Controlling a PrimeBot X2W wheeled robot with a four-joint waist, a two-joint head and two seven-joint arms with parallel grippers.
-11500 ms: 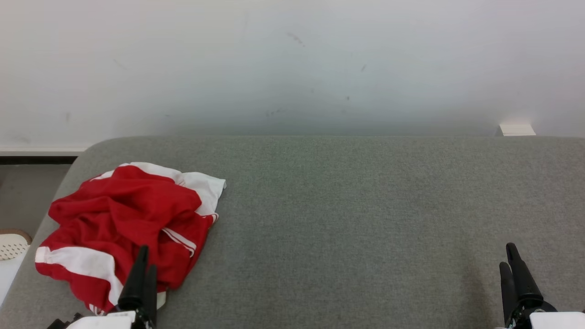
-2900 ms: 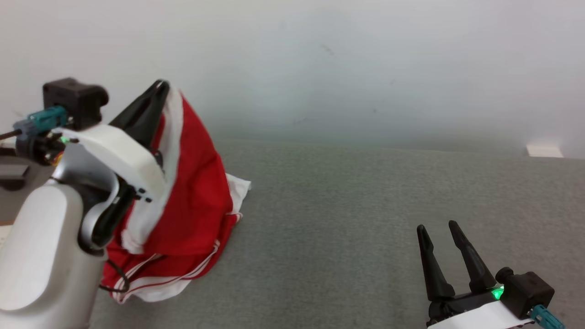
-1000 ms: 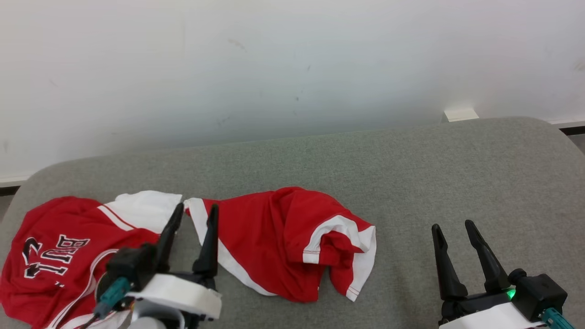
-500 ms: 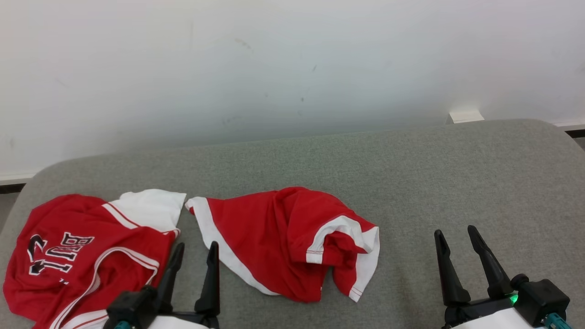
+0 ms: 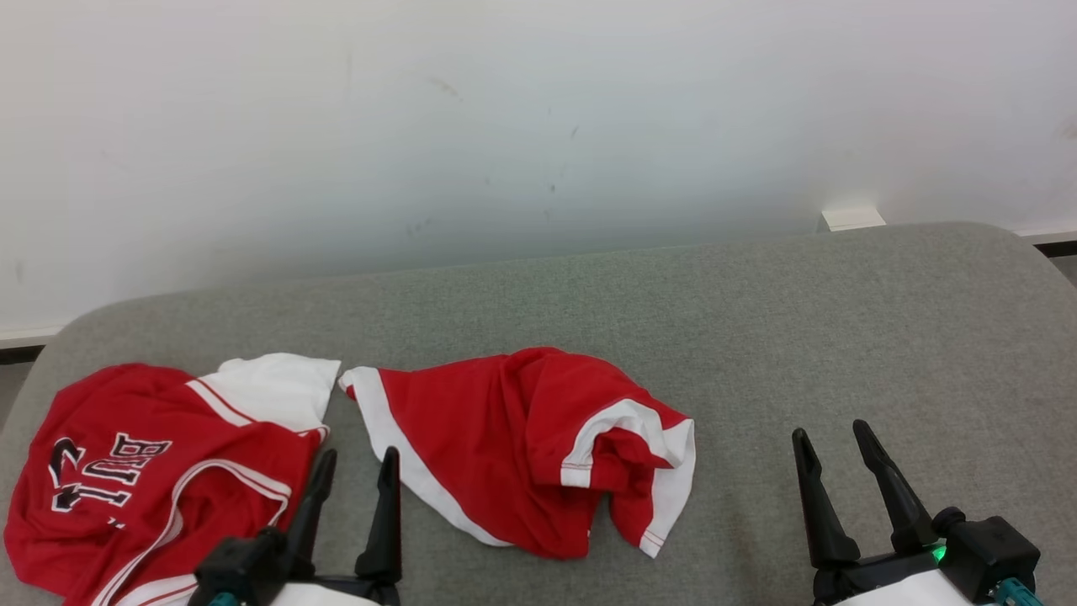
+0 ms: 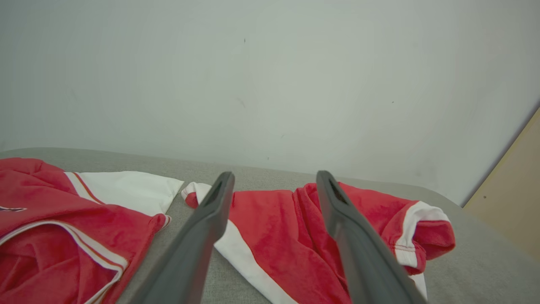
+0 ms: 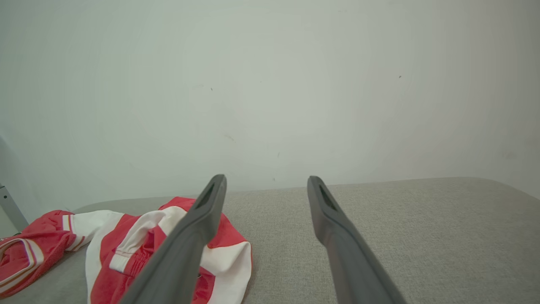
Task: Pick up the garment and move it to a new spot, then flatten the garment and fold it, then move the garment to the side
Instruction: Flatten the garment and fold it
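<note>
While red jersey (image 5: 220, 444) lies left — lettering (image 5: 114, 471) "BUL" upside down | both jaws spread wide — empty

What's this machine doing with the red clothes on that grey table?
A two-armed robot is sorting out laundry. A crumpled red and white garment lies in the middle of the grey padded table, not yet flattened or folded. A red jersey with black lettering lies apart from it at the robot's left. The left gripper is open and empty, pointing at the gap between the two pieces. The right gripper is open too, over bare table.
</note>
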